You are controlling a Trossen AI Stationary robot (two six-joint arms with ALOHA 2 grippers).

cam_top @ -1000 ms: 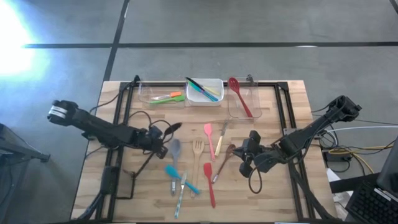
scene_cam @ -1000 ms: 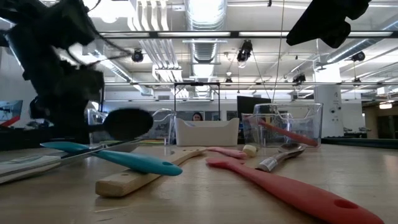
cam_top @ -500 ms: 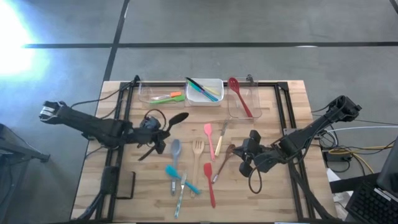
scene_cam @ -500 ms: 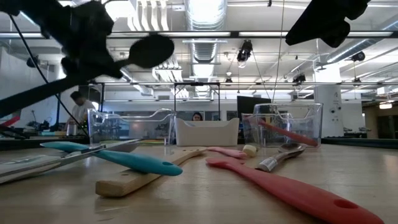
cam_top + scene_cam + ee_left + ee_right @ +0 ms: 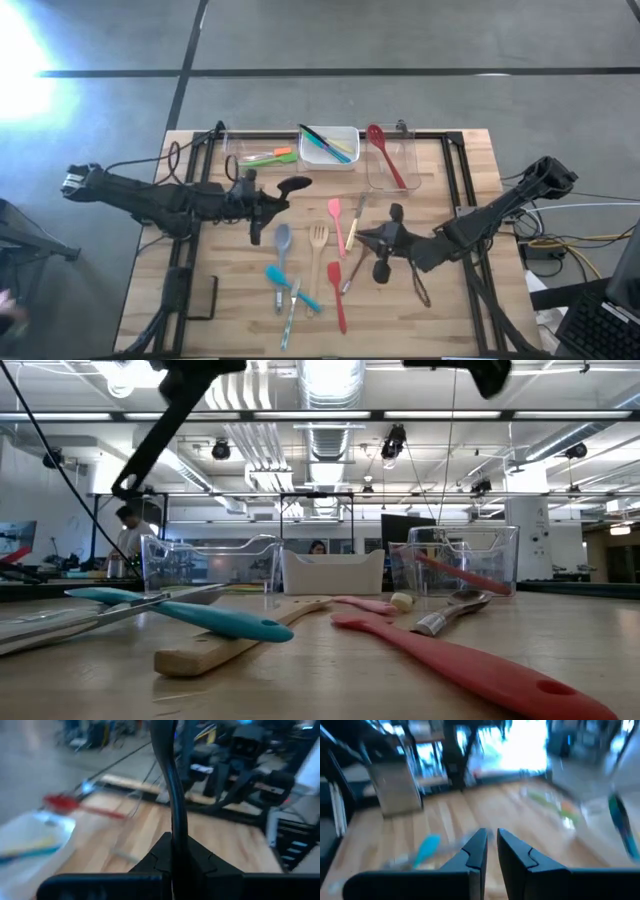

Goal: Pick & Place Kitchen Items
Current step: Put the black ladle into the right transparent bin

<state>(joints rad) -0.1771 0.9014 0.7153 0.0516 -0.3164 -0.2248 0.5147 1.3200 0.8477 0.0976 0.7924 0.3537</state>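
Note:
My left gripper (image 5: pixel 262 199) is raised over the table's left middle and is shut on a black ladle (image 5: pixel 293 185). The ladle's bowl points toward the tubs. My right gripper (image 5: pixel 362 237) hovers right of centre, shut and holding nothing, with its fingers (image 5: pixel 478 849) nearly together. Under and between the arms, several utensils lie flat on the wood: a grey spoon (image 5: pixel 282 240), a wooden fork (image 5: pixel 318 247), a pink spatula (image 5: pixel 336 221), a teal spatula (image 5: pixel 190 613) and a red spatula (image 5: pixel 470 666). My left gripper pinches the ladle's slim black handle (image 5: pixel 176 836) between its two fingers. The fingers come nearly level from the table's left. The handle rises past the fingertips and the bowl (image 5: pixel 296 184) lies beyond them. The ladle is lifted clear of the table.
Three tubs stand along the far edge. A clear tub (image 5: pixel 240 148) holds green and orange utensils, a white tub (image 5: pixel 347 135) holds teal and black ones, and another clear tub (image 5: pixel 405 160) holds a red spoon. A black frame rail borders the table. A person shows far behind.
My left gripper has risen from just above the table with the black ladle. It has tipped from pointing down to nearly level and has rolled. The ladle's bowl swung up and toward the far tubs. My right gripper has shifted slightly toward the table's left and has levelled out.

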